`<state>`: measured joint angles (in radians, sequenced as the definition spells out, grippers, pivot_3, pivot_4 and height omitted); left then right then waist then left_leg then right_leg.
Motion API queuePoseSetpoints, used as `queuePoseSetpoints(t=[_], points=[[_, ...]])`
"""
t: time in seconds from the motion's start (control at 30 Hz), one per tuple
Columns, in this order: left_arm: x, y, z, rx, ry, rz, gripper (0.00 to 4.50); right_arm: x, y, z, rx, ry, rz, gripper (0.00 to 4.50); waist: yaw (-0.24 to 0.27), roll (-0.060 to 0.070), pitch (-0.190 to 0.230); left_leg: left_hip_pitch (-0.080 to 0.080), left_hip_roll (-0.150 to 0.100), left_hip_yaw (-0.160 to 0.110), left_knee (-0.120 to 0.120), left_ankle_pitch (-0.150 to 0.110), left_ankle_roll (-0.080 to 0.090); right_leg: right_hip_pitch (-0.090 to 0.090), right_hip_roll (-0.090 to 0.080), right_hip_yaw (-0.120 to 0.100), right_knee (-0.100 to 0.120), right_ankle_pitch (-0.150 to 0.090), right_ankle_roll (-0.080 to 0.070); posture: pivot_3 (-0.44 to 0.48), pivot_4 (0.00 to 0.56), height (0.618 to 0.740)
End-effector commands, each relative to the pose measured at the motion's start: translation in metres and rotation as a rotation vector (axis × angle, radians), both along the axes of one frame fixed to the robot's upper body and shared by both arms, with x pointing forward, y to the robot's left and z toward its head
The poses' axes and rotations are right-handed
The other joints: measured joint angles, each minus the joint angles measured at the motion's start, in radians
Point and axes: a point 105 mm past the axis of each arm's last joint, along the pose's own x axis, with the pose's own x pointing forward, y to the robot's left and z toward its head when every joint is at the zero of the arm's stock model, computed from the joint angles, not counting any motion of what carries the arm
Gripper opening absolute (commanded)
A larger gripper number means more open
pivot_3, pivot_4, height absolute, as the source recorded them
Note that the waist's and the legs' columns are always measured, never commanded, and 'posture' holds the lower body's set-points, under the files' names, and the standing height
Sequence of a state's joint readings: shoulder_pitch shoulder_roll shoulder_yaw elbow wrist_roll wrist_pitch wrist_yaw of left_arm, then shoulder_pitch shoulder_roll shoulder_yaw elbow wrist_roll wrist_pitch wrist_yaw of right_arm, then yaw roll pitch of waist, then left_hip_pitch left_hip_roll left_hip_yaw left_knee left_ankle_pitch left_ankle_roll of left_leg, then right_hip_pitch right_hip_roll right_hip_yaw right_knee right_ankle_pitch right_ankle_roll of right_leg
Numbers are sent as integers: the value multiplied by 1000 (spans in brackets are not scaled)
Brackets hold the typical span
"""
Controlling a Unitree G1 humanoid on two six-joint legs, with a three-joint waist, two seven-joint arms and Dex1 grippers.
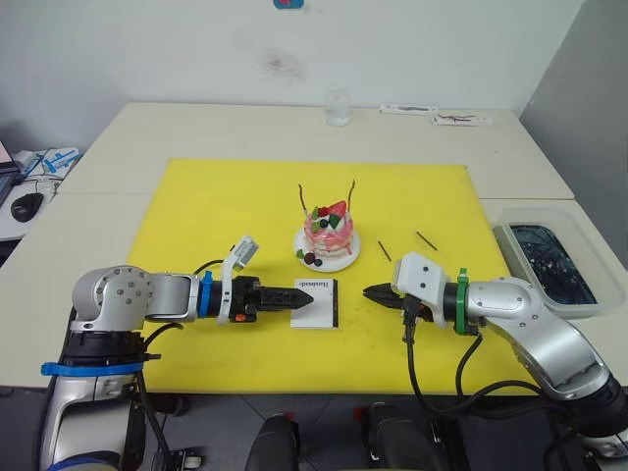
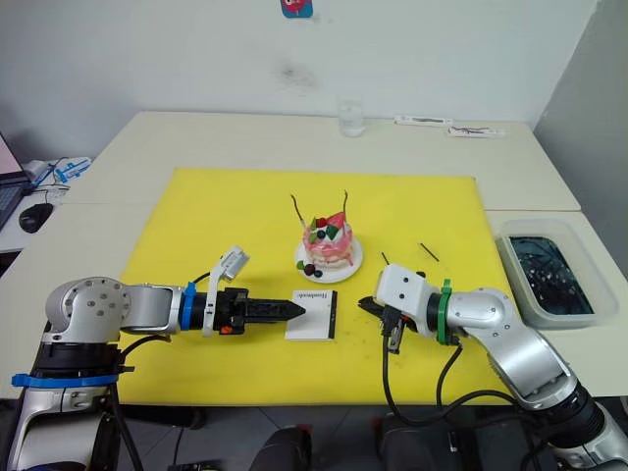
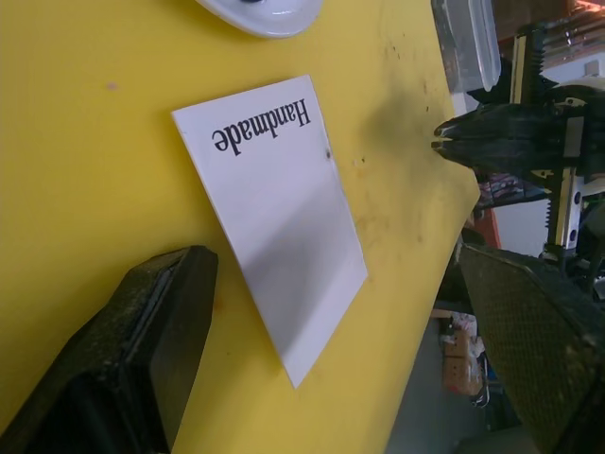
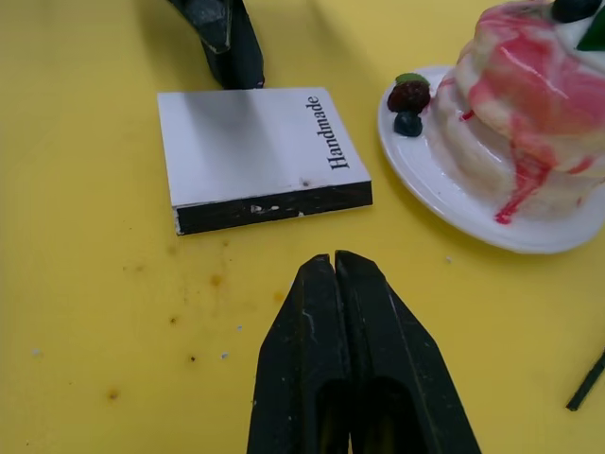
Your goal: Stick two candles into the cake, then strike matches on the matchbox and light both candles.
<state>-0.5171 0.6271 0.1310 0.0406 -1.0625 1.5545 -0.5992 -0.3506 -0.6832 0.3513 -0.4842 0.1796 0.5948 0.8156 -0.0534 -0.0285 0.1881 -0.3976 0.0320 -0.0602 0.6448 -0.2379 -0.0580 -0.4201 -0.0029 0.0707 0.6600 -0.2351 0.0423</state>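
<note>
Scene: yellow rectangular mat on pale tabletop.

Cake: small round pink layered cake w/ red strawberry and green leaf on top, dark berries at its base, sits on small white plate near mat centre. Two thin reddish-brown curved candles stand in it, upright, leaning slightly outward: one on robot's left, one on robot's right. No flame visible on either.

Matchbox: flat white rectangular box w/ black strip along one edge and "Handmade" lettering, lies flat on mat, just in front of plate, apart from it.

Matches: two short straight dark sticks lie on mat to robot's right of cake, apart from each other: one near plate, other further right.

Left gripper: low over mat, tip at matchbox's left edge; touching or just short, cannot tell. Wrist view shows fingers spread, box lying between them, nothing gripped.

Right gripper: low over mat, right of matchbox, apart from it, pointing toward it. Black fingers pressed together, nothing seen between them.

Other items: clear glass at table's far edge; clear plastic tray w/ dark contents on robot's right, off mat.
</note>
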Motion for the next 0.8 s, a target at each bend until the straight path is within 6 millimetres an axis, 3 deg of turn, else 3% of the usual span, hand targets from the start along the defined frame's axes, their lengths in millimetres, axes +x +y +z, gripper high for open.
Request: queuePoseSetpoints(t=[0.03,0.37,0.8], points=[[1,-3,-7,-6,24,10,4500,8,6,3,-21,-46,4,31,0,0,0,0,0,0,0,0,0,0,0,0,0,0,0,0,150,740],[-4,-7,-13,-16,35,-2,4500,21,22,-21,-105,-36,30,31,11,0,0,0,-1,0,0,0,0,0,0,0,0,1,1,0,150,740],[-17,-15,-22,-26,59,-36,4500,14,44,-18,-73,-4,86,31,6,0,-1,1,-1,0,0,0,0,1,0,0,1,2,4,0,150,740]])
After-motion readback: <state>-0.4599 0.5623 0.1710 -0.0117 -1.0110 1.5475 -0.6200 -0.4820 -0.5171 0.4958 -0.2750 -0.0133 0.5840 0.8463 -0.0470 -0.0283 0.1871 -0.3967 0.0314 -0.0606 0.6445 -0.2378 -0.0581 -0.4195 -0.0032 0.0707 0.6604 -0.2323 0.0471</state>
